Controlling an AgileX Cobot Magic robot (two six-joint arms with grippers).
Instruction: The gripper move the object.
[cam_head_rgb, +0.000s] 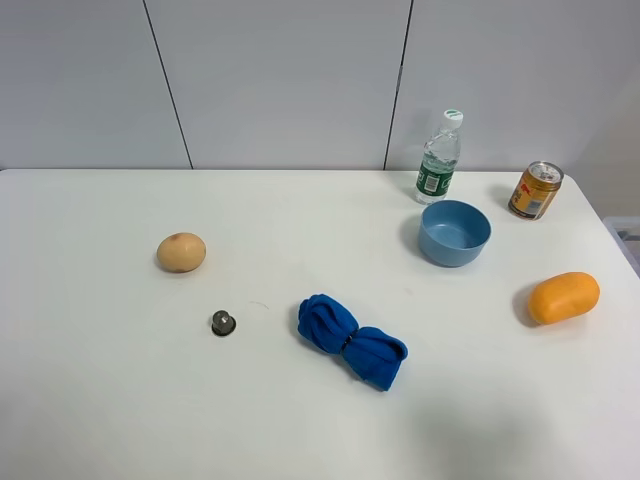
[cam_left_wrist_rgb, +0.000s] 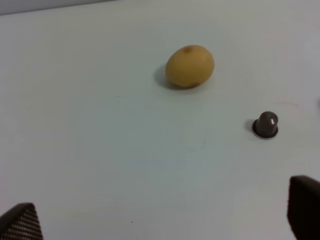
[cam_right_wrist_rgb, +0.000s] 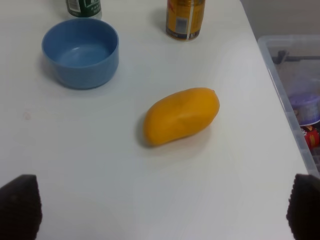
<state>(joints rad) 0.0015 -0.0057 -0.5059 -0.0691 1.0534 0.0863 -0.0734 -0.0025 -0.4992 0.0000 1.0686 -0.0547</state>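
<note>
The object, a small yellow-orange can (cam_head_rgb: 536, 190) with a silver top, stands upright at the table's far right corner; the right wrist view shows its lower part (cam_right_wrist_rgb: 185, 19). Neither arm shows in the high view. In the right wrist view my right gripper (cam_right_wrist_rgb: 162, 210) is open, its two black fingertips (cam_right_wrist_rgb: 20, 205) far apart, with the can well beyond it and an orange fruit (cam_right_wrist_rgb: 181, 115) between. My left gripper (cam_left_wrist_rgb: 162, 220) is open too, over bare table, holding nothing.
A blue bowl (cam_head_rgb: 455, 233) and a clear bottle (cam_head_rgb: 439, 160) stand left of the can. An orange fruit (cam_head_rgb: 563, 297) lies near the right edge. A blue cloth (cam_head_rgb: 350, 340), a small dark knob (cam_head_rgb: 223, 322) and a tan potato-like lump (cam_head_rgb: 181, 252) lie mid-table. A plastic bin (cam_right_wrist_rgb: 295, 100) sits beyond the right edge.
</note>
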